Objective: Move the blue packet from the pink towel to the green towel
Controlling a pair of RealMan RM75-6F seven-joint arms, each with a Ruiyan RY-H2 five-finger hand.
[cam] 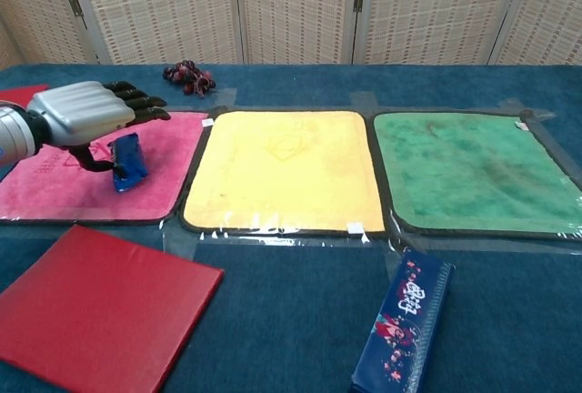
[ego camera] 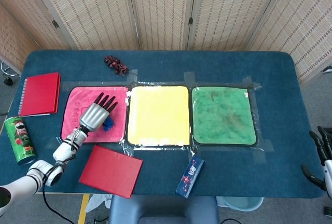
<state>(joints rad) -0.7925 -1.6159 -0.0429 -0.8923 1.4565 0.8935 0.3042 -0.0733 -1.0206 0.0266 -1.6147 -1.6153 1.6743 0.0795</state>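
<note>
The blue packet [ego camera: 108,125] [cam: 128,162] stands on end over the right part of the pink towel [ego camera: 75,105] [cam: 55,188]. My left hand [ego camera: 96,114] [cam: 86,113] is right above it, thumb pressed to the packet's left side and the other fingers stretched out over its top; it touches the packet but does not grip it. The green towel [ego camera: 223,115] [cam: 473,170] lies bare at the right end of the row. My right hand [ego camera: 320,156] hangs off the table's right edge with its fingers apart, holding nothing; only the head view shows it.
A yellow towel [ego camera: 158,115] lies between the pink and green ones. A red folder [ego camera: 110,170] and a dark blue box [ego camera: 190,176] lie near the front edge. A red notebook [ego camera: 40,93] and a green can [ego camera: 17,139] are at the left, a dark red bunch [ego camera: 115,64] at the back.
</note>
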